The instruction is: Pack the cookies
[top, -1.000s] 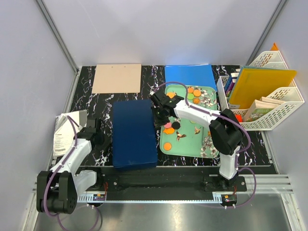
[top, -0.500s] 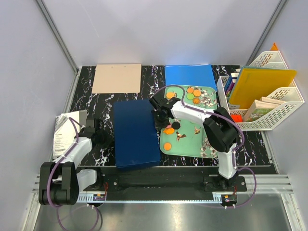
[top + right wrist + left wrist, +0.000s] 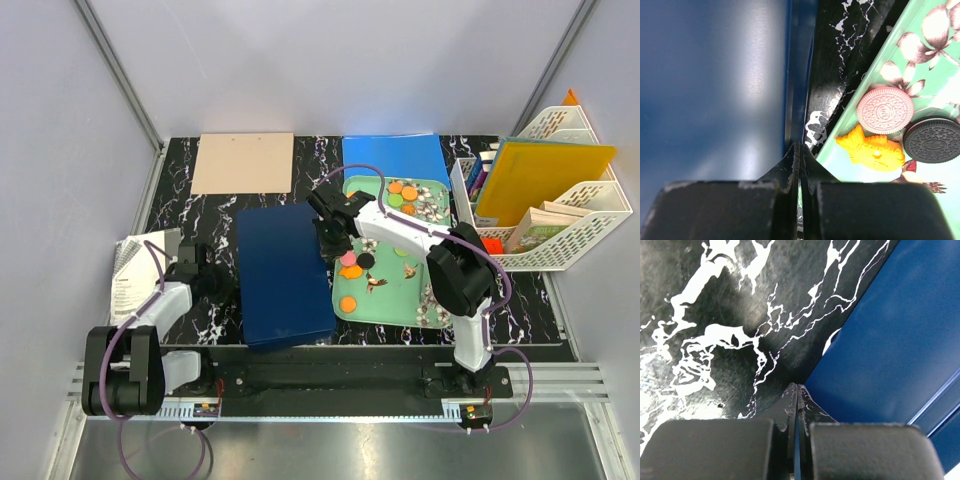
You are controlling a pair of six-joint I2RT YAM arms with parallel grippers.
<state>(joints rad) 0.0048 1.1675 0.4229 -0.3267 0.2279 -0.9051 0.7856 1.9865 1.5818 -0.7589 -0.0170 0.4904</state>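
Note:
The cookies lie on the mint-green tray (image 3: 398, 290): several orange and green ones at its far end (image 3: 404, 197), and a pink (image 3: 348, 259), a black (image 3: 367, 260) and two orange ones (image 3: 347, 304) near its left rim. A dark blue box (image 3: 285, 275) lies closed left of the tray. My right gripper (image 3: 326, 238) is shut, its tips (image 3: 800, 145) down between the box's right edge (image 3: 797, 75) and the tray rim, beside the pink (image 3: 885, 110), black (image 3: 932, 140) and fish-shaped orange (image 3: 872, 150) cookies. My left gripper (image 3: 207, 280) is shut, its tips (image 3: 797, 386) on the table at the box's left edge (image 3: 890, 340).
A tan board (image 3: 243, 162) and a bright blue folder (image 3: 390, 155) lie at the back. A white file rack (image 3: 545, 190) with books stands at the right. A printed booklet (image 3: 132, 270) lies at the far left beside my left arm.
My left gripper has moved right, up to the box's left edge. The box has shifted and turned slightly. My right gripper has stayed at the box's right edge, moving slightly.

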